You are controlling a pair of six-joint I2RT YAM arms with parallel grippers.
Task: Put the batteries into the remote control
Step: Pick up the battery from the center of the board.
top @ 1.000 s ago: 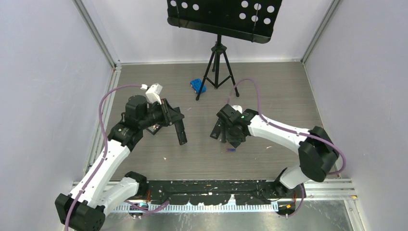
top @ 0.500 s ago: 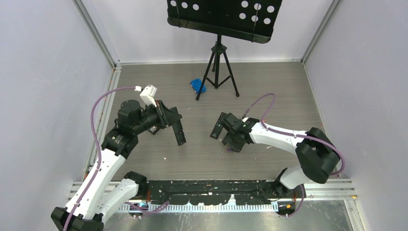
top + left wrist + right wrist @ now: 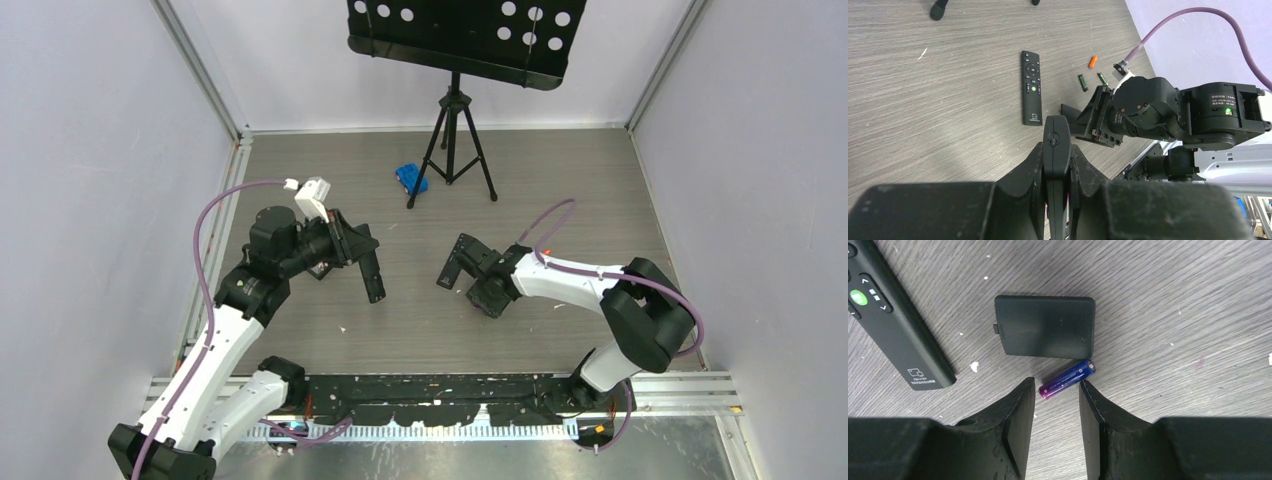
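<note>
My left gripper [image 3: 352, 246] is shut on the slim black remote control [image 3: 373, 276] and holds it above the table. In the left wrist view the remote [image 3: 1056, 142] stands edge-on between the fingers. My right gripper [image 3: 1057, 390] is open and low over the table, its fingertips on either side of the near end of the purple battery [image 3: 1067, 379]. A black battery cover [image 3: 1045, 326] lies just beyond it. The orange battery [image 3: 1092, 62] and two dark green batteries [image 3: 1082, 82] lie on the table beyond the right arm. In the top view the right gripper [image 3: 490, 297] hides the purple battery.
A second black remote with pale buttons [image 3: 898, 325] lies left of the right gripper, also seen in the top view [image 3: 452, 263]. A tripod stand [image 3: 453, 130] and a blue object [image 3: 411, 178] are at the back. Walls enclose the table.
My right gripper has come down over the purple battery, which now sits between its open fingers. My left arm shifted slightly, still holding the remote.
</note>
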